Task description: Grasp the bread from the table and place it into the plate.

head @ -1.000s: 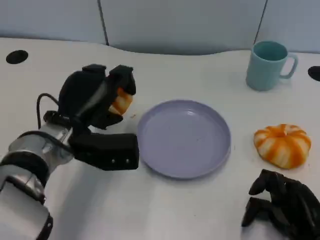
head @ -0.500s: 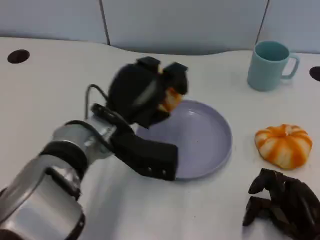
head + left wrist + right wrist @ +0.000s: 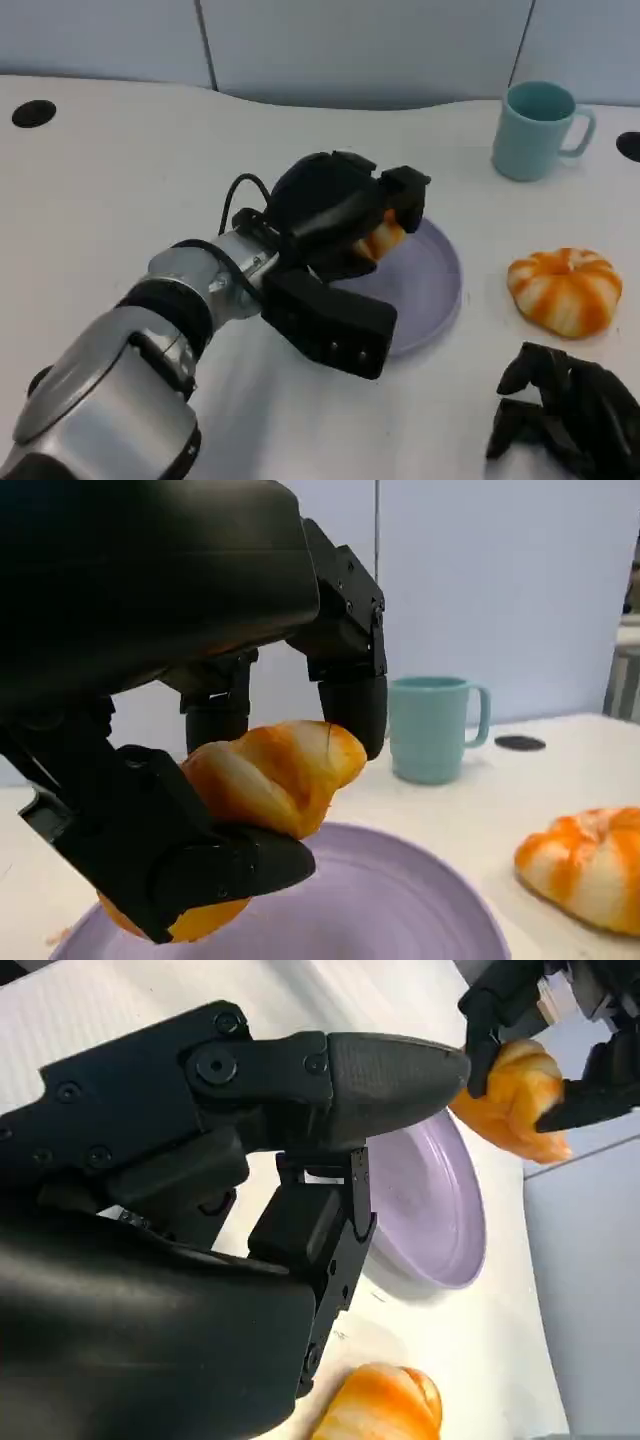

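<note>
Head view: left hand (image 3: 340,215) holds the bread (image 3: 381,241) over the middle of the plate (image 3: 435,275) — fingers wrapped around it, only an orange-and-white end showing. Bread is off the table, above the plate, not yet set down. A second, round bun (image 3: 565,289) lies on the table right of the plate, apart from it. Mug (image 3: 537,130) stands behind, well clear. Right hand (image 3: 565,415) rests low by the table's near edge, fingers curled in, nothing in them that I can see.

Left wrist view: bread (image 3: 270,780) clamped between fingers (image 3: 345,670) above and the thumb below, plate (image 3: 400,910) directly underneath, mug (image 3: 430,728) and bun (image 3: 585,865) beyond.

Right wrist view: right hand's fingers (image 3: 300,1090) up close, plate (image 3: 430,1210) past them, bread (image 3: 515,1095) in the left hand's grip above it, bun (image 3: 385,1410) nearby.

Risks, as I judge: bread sits over the plate's middle — letting go away from there could land it on the rim and roll it onto the table. Dropping from height could bounce it out. Fingers opening unevenly could flick it sideways.
</note>
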Tool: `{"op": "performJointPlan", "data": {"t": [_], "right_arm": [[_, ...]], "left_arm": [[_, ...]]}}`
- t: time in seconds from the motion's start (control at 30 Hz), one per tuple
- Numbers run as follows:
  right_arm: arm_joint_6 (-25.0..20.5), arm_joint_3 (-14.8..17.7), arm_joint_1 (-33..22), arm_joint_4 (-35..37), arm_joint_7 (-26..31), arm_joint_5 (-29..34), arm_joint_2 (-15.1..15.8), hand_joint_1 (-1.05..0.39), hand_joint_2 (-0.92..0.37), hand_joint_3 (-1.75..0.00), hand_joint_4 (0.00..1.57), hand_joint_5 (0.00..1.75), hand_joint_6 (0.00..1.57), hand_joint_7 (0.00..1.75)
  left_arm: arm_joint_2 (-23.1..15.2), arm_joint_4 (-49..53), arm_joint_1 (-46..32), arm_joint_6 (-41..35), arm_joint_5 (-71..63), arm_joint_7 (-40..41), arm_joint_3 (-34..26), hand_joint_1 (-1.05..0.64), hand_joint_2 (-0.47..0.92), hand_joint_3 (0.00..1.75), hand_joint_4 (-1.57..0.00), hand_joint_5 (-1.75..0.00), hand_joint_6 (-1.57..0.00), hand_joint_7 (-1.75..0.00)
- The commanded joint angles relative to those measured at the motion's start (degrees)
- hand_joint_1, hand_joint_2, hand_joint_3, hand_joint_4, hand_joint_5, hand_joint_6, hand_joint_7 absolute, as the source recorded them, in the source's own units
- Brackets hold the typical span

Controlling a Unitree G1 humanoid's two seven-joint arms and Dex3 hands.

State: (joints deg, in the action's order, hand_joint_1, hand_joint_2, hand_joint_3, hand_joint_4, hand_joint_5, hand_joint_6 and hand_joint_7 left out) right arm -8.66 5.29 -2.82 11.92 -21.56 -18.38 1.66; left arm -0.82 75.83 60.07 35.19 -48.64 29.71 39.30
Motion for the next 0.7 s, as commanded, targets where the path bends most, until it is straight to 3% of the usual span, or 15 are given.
{"op": "performJointPlan", "data": {"t": [0.03,0.07,0.13,0.2,0.3,0.37,0.4,0.5,0.63,0.7], "right_arm": [[-1.4,-0.1,-1.2,-0.5,0.7,0.0,-0.1,-0.42,-0.92,-0.43,1.21,1.17,1.1,1.12],[-1.4,-0.1,-1.2,-0.4,0.4,-0.2,-0.1,-0.42,-0.92,-0.43,1.21,1.17,1.1,1.12],[-1.0,-0.1,-1.4,-0.4,0.0,-0.4,-0.2,-0.42,-0.92,-0.44,1.21,1.16,1.1,1.12],[-1.1,-0.1,-1.7,-0.7,-0.1,-0.5,-0.2,-0.42,-0.92,-0.43,1.2,1.16,1.1,1.11],[-1.5,0.1,-1.9,-1.0,-0.4,-0.9,-0.3,-0.42,-0.92,-0.43,1.19,1.15,1.09,1.1],[-0.8,0.1,-1.8,-0.6,-0.8,-0.9,-0.4,-0.42,-0.92,-0.43,1.19,1.15,1.09,1.1],[-0.5,0.0,-1.8,-0.4,-1.0,-0.8,-0.3,-0.42,-0.92,-0.44,1.19,1.15,1.08,1.1],[-0.2,0.0,-1.7,-0.1,-1.3,-0.6,-0.3,-0.43,-0.92,-0.44,1.19,1.14,1.08,1.1],[0.5,0.0,-1.4,0.5,-1.6,-0.4,-0.3,-0.41,-0.92,-0.47,1.2,1.13,1.08,1.1],[0.8,0.0,-1.4,0.6,-1.9,-0.5,-0.3,-0.41,-0.92,-0.48,1.2,1.13,1.07,1.1]], "left_arm": [[-0.6,0.1,1.4,-0.7,1.0,-4.5,-0.5,-0.27,0.57,1.06,-0.98,-1.75,-0.75,-1.75],[-0.5,0.1,1.5,-0.8,1.6,-6.7,-0.9,-0.27,0.59,1.02,-0.96,-1.75,-0.73,-1.75],[-0.3,0.2,1.7,-1.7,2.3,-10.4,-1.5,-0.27,0.63,0.97,-0.86,-1.72,-0.75,-1.55],[-0.4,0.0,1.7,-2.1,2.8,-13.0,-1.9,-0.29,0.66,0.75,-0.8,-1.5,-0.78,-1.17],[-0.4,-0.1,1.5,-1.7,5.1,-18.0,-3.5,-0.28,0.85,0.33,-0.71,-1.05,-0.81,-0.46],[-0.4,-0.3,1.4,-2.2,6.2,-20.8,-4.4,-0.32,0.89,0.22,-0.61,-1.01,-0.7,-0.27],[-0.4,-0.3,1.3,-2.2,6.4,-21.7,-4.5,-0.34,0.9,0.18,-0.56,-1.02,-0.66,-0.22],[-0.6,-0.6,1.4,-2.1,6.5,-23.3,-4.6,-0.55,0.92,0.17,-0.33,-0.7,-0.49,-0.06],[-0.7,-0.7,1.7,-3.0,6.2,-25.3,-4.6,-0.84,0.92,0.23,-0.07,-0.5,-0.25,0.0],[-0.7,-0.8,1.7,-3.1,6.1,-25.4,-4.6,-0.88,0.92,0.25,-0.01,-0.47,-0.19,0.0]]}}
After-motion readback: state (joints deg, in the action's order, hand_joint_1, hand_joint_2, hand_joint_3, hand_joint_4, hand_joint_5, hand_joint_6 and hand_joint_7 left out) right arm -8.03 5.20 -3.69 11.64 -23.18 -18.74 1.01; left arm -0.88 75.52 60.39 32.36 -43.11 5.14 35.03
